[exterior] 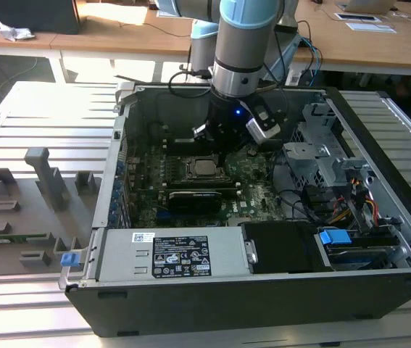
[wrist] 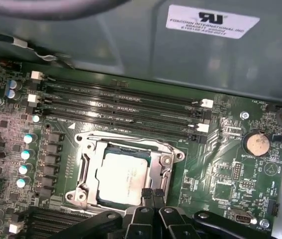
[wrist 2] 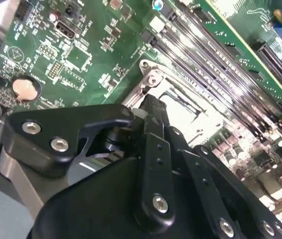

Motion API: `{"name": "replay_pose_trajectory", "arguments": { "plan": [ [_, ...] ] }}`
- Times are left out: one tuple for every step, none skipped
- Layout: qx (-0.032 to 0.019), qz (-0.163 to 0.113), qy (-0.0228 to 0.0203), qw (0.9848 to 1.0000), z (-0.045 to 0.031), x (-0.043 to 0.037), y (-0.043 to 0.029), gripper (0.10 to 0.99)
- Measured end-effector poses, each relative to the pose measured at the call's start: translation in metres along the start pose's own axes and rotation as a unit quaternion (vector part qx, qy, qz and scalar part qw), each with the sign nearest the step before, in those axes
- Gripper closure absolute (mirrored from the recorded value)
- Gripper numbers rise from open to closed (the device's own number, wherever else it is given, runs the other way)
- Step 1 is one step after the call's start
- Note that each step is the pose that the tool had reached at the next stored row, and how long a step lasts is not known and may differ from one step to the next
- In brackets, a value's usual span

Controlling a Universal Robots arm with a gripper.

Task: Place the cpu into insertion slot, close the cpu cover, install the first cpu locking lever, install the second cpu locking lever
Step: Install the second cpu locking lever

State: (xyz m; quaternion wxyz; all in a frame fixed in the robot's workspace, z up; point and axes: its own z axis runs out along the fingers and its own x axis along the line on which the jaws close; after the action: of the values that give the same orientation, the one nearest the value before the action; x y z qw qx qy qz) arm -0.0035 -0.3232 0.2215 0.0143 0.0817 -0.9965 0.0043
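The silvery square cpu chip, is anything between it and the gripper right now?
Nothing visible. In the first wrist view the silvery square cpu chip already sits in the socket inside the metal cpu cover frame, and the black gripper is at the frame's near edge.

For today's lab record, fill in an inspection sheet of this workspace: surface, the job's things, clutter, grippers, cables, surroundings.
Surface: grooved metal table carrying an open computer case.
Job's things: chip sits in its socket; cover frame lies down around it.
Clutter: grey holders beside the case.
Grippers: gripper low at the socket's edge; jaws closed, empty.
Cables: coloured wires in the case, towards the exterior view's right.
Surroundings: wooden desks behind.
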Motion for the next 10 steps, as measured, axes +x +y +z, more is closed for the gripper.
{"name": "replay_pose_trajectory", "arguments": {
  "plan": [
    [0.0003,0.000,0.0001,1.0000,-0.0015,0.0000,0.0000,0.980],
    [0.0002,0.000,0.0000,1.0000,-0.0080,0.0002,0.0000,0.980],
    [0.0002,0.000,0.0000,1.0000,-0.0144,0.0004,-0.0001,0.980],
    [0.0002,0.000,0.0000,1.0000,-0.0198,0.0006,-0.0001,0.980],
    [0.0002,0.000,0.0000,1.0000,-0.0261,0.0008,-0.0001,0.980],
    [0.0003,0.000,0.0000,1.0000,-0.0317,0.0009,-0.0002,0.980],
    [0.0003,0.000,0.0000,1.0000,-0.0359,0.0011,-0.0002,0.980],
    [0.0005,0.000,0.0000,1.0000,-0.0443,0.0013,-0.0002,0.980],
    [0.0005,0.000,0.0000,1.0000,-0.0496,0.0014,-0.0003,0.980],
    [0.0004,0.000,0.0000,1.0000,-0.0501,0.0014,-0.0002,0.980]
  ]
}}
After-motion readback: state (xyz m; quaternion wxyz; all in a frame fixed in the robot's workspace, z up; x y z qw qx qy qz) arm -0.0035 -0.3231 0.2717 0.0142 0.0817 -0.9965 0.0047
